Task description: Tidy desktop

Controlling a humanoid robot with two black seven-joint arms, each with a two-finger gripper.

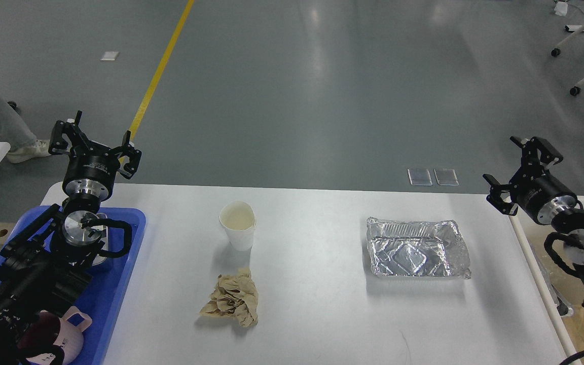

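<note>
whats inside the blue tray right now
In the blue tray, only a pink mug at the near end shows clearly. The left arm lies over most of the tray, so anything under it is largely hidden.

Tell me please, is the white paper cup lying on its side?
No, the white paper cup stands upright on the white desktop, mouth up.

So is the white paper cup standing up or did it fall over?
Standing up. The paper cup sits on its base on the desktop, its open mouth facing up so you can see inside. The rim looks a bit squashed.
</note>
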